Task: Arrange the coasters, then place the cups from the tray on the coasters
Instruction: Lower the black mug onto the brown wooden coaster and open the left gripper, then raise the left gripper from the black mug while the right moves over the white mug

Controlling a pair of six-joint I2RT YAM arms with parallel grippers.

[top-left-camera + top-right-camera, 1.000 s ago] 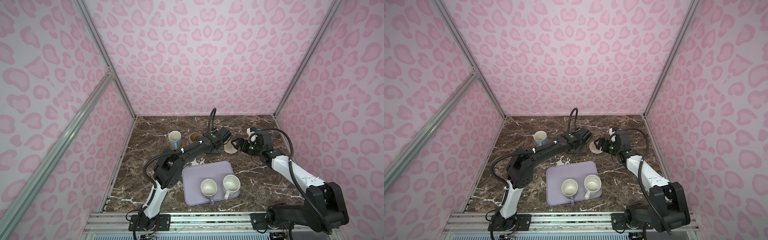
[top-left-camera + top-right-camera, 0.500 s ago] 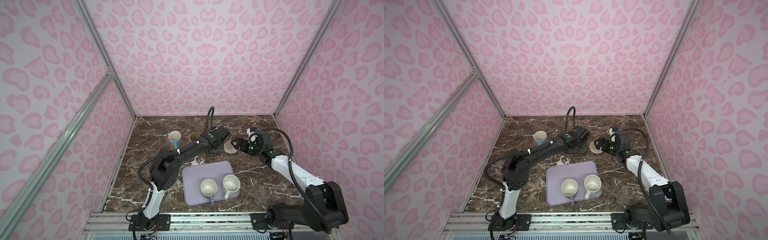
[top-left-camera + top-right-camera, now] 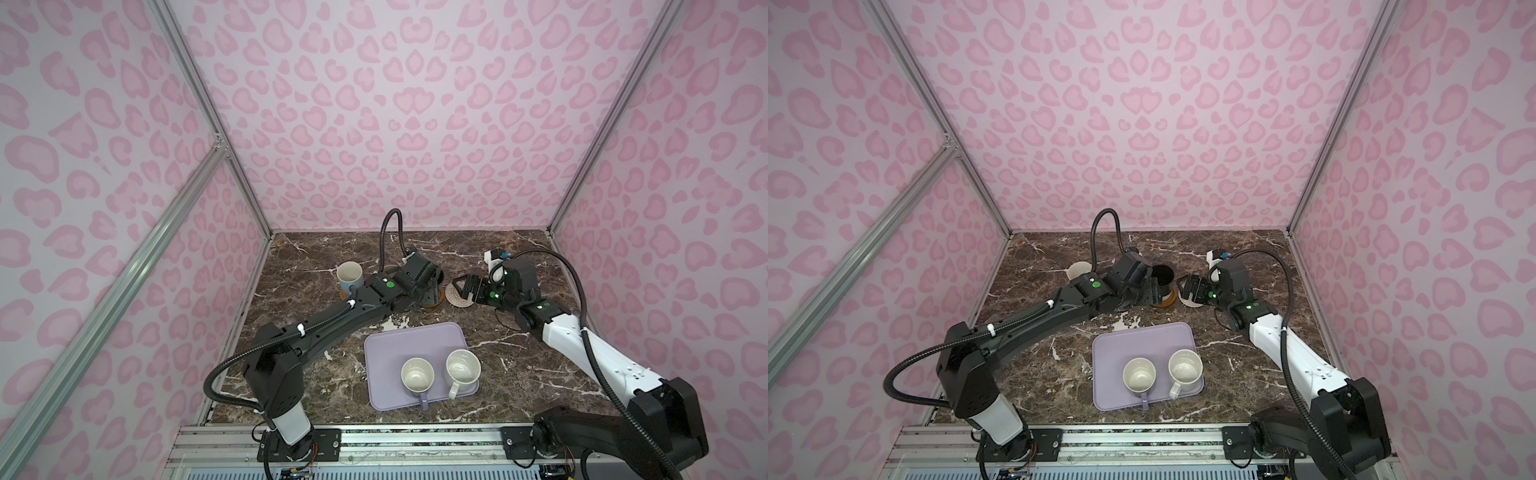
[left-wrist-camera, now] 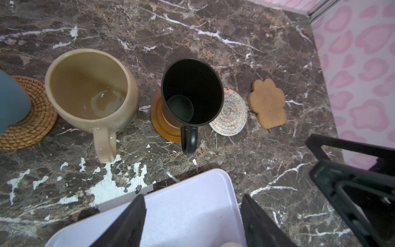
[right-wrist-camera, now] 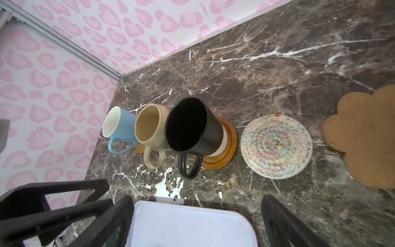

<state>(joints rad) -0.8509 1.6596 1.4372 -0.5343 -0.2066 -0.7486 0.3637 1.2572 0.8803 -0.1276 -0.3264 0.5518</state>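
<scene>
Marble tabletop (image 3: 324,253), brown with white veins, inside pink-spotted walls (image 3: 415,124); both arms' jaws stand spread.

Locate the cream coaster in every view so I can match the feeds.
In a top view: cream coaster, behind the tray, just right of the brown disc.
In a top view: same spot, right of the disc.
Left wrist: between the brown disc and flower coaster.
Right wrist: between the same two.
Shared landmark: the brown disc under the black mug.
</scene>
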